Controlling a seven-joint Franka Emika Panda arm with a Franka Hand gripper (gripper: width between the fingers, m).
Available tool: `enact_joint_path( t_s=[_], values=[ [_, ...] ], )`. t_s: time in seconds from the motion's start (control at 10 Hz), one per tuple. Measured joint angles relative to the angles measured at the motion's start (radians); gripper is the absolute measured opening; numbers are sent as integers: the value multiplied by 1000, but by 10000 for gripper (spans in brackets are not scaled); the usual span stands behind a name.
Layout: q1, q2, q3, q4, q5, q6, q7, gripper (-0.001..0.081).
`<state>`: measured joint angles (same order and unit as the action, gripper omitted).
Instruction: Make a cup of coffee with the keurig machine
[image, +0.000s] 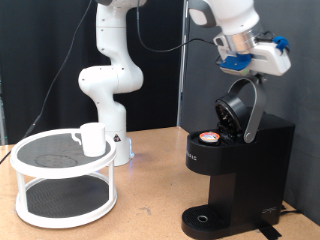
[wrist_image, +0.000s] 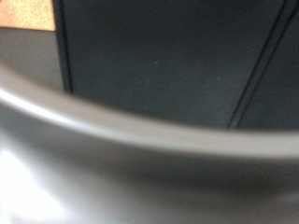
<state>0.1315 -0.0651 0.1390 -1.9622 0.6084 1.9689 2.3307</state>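
— Lid's up on the keurig machine (image: 232, 170), isn't it? I can see it tipped back on its hinge.

— Yes, the rounded lid (image: 240, 108) stands raised and tilted toward the exterior view's right. Under it, in the open top, sits a small pod (image: 209, 138) with a reddish top.

— And the arm?

— The gripper (image: 250, 70) is right above the raised lid, near the exterior view's top right, close to or touching the lid's upper edge. From where I stand I can't tell which.

— Open or closed?

— Nearly closed, from the little that shows of the fingers beneath the blue and white hand. The wrist view is no help: only a blurred grey curved surface (wrist_image: 140, 159) very close up, with dark panels behind it and a strip of brown table (wrist_image: 26, 14) in one corner.

— Where's the cup (image: 92, 139)?

— Well apart from the machine, over at the exterior view's left. The white mug stands upright on the top tier of the white round mesh stand (image: 62, 178), towards that tier's right edge. The stand's lower tier has nothing on it that I can see.

— So nothing under the spout?

— The round drip base (image: 205, 216) at the machine's foot shows bare.
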Motion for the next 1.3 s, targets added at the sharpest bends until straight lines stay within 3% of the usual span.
enact_joint_path(
  t_s=[0.5, 1.3],
  values=[
    [-43, -124, -39, -140, 5, 46, -7, 0],
    [-132, -145, -91, -248, -150, 5, -6, 0]
  ],
)
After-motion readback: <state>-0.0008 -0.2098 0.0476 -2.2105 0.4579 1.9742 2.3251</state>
